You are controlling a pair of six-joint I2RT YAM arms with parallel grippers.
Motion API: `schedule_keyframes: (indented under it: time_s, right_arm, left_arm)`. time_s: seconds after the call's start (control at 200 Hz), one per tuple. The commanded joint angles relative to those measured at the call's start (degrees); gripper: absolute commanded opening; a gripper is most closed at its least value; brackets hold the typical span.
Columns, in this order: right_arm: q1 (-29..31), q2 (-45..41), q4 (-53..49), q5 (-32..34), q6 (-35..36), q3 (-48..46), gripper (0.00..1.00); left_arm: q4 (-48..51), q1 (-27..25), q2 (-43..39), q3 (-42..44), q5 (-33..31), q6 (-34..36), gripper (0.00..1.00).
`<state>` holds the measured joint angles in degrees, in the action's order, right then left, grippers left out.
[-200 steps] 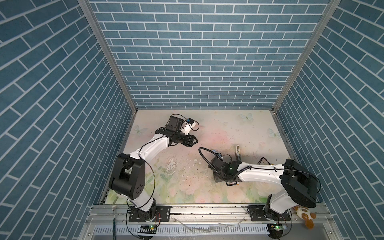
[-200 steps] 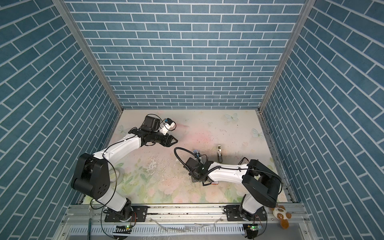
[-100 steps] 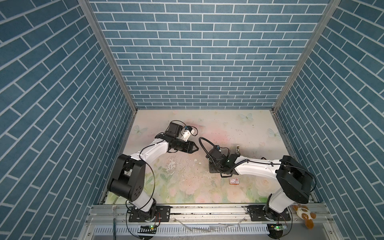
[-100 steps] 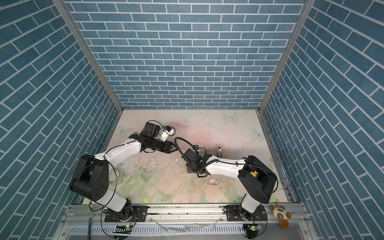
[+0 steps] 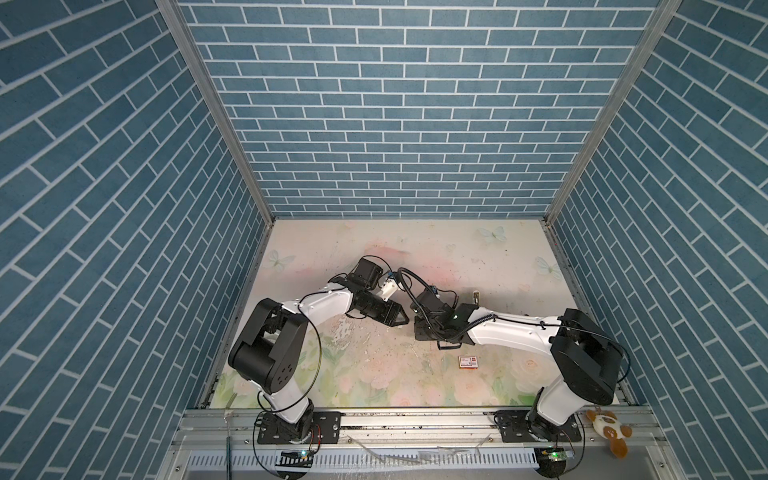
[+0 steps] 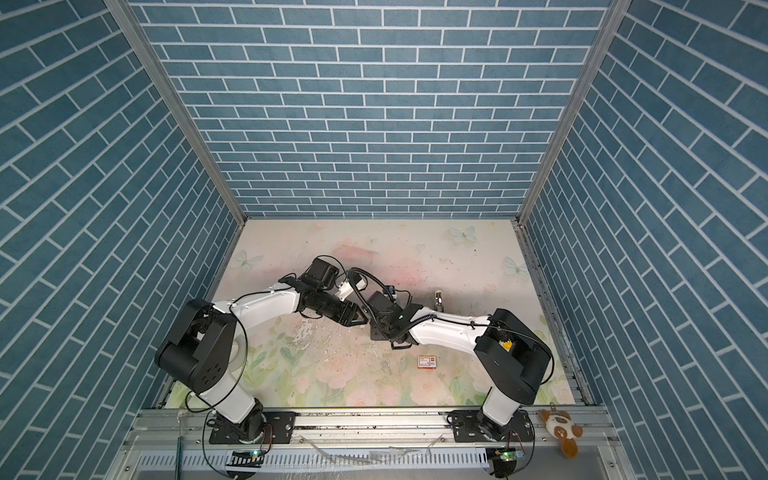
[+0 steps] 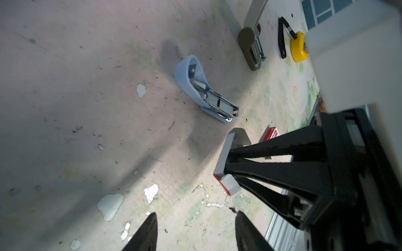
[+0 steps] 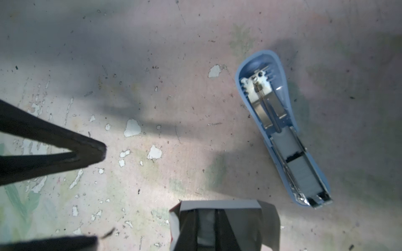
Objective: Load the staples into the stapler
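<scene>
A light blue stapler point(image 7: 189, 76) point(image 8: 282, 130) lies opened flat on the table with its metal channel facing up; the arms hide it in both top views. My right gripper point(image 8: 203, 217) point(image 7: 227, 167) point(image 5: 419, 330) is shut on a small pale grey cardboard tray point(image 8: 217, 205) point(image 7: 226, 152) with a red outer edge, held just above the table beside the stapler. I cannot make out the staples in the tray. My left gripper point(image 7: 195, 230) point(image 8: 95, 195) point(image 5: 404, 322) point(image 6: 360, 322) is open and empty, tip to tip with the right one.
A red-and-white printed box point(image 5: 468, 362) point(image 6: 428, 362) point(image 7: 272, 133) lies nearer the front, beside the right arm. A beige stapler point(image 5: 476, 297) point(image 6: 438, 300) point(image 7: 250, 43) lies behind that arm. A yellow object with a black strap point(image 7: 299, 46) lies by it. The table's paint is chipped.
The right gripper has swung away from the front towards the middle, uncovering the red-and-white box. The left gripper has come forward and to the right to meet it.
</scene>
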<state>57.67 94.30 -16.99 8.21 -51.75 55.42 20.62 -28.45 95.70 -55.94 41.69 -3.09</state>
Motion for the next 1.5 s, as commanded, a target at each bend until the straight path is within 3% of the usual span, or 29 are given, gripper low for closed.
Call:
schedule_keyframes:
  time_s: [0.0, 0.195, 0.565, 1.145, 1.495]
  right_arm:
    - [-0.19, -1.15, 1.13, -0.56, -2.83, -1.61, 0.06]
    - [-0.15, -2.4, 2.03, -0.65, -3.01, -3.17, 0.06]
    - [-0.1, -3.38, 4.21, -1.44, -3.1, -5.21, 0.07]
    - [-0.02, -5.71, 6.31, -1.77, -3.01, -7.52, 0.07]
    - [0.0, -7.46, 5.14, 0.08, -1.92, -8.58, 0.07]
  left_arm:
    - [0.29, -1.09, 1.57, -0.26, 0.99, 1.24, 0.59]
    - [-0.28, -4.26, 3.74, -0.22, 0.85, 0.74, 0.58]
    - [-2.58, -5.52, 4.17, -0.31, 2.51, -0.88, 0.58]
    - [0.47, -6.8, 9.28, -2.17, -1.92, -0.82, 0.55]
    - [3.03, -6.34, 4.81, -2.73, -3.84, 1.58, 0.55]
